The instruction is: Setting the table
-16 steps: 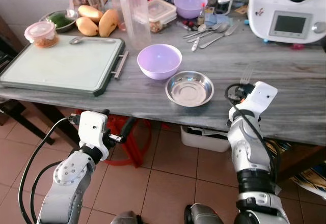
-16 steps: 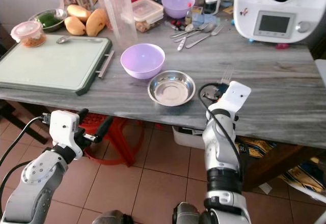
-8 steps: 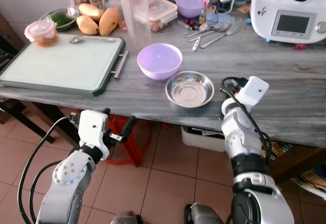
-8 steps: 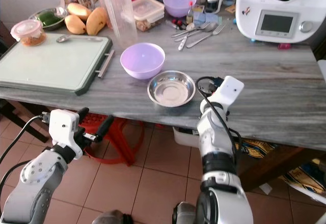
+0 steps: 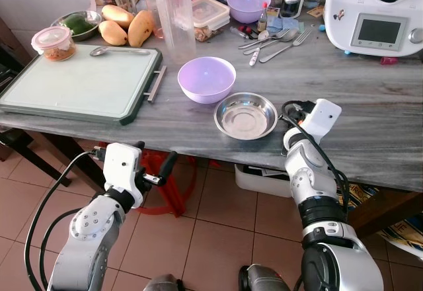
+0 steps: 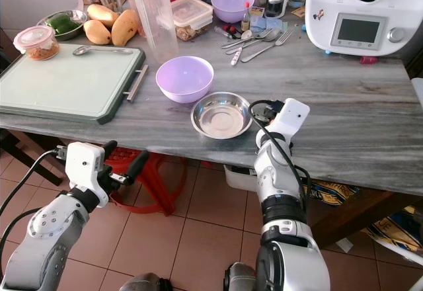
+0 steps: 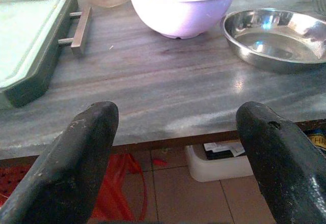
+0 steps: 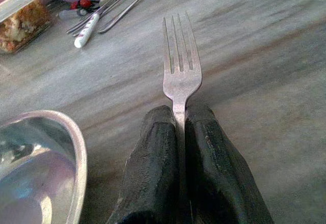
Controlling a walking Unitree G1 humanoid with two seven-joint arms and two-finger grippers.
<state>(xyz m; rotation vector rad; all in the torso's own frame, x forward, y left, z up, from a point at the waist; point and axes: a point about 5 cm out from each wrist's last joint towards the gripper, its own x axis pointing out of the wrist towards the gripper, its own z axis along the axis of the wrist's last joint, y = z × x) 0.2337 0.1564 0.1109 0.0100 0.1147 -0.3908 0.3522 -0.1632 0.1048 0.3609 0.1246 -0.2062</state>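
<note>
My right gripper (image 8: 179, 114) is shut on the handle of a silver fork (image 8: 181, 66), whose tines point away just above the grey table (image 5: 370, 125). It hovers at the table's front edge, right beside a steel bowl (image 5: 246, 114); its white wrist (image 5: 318, 114) hides the fingers in the eye views. A purple bowl (image 5: 207, 78) stands behind the steel bowl. More spoons and forks (image 5: 271, 40) lie at the back. My left gripper (image 7: 175, 117) is open and empty, held in front of the table's front edge (image 5: 155, 166).
A green-rimmed tray (image 5: 79, 83) with a spoon lies at the left. Behind it are mangoes (image 5: 129, 30), a tall bottle (image 5: 175, 16), food containers and a second purple bowl (image 5: 248, 3). A white kitchen appliance (image 5: 377, 13) stands back right. A red stool (image 5: 168, 182) sits under the table.
My right gripper has carried the fork left along the table's front edge, ending close beside the steel bowl. The left arm has not moved.
</note>
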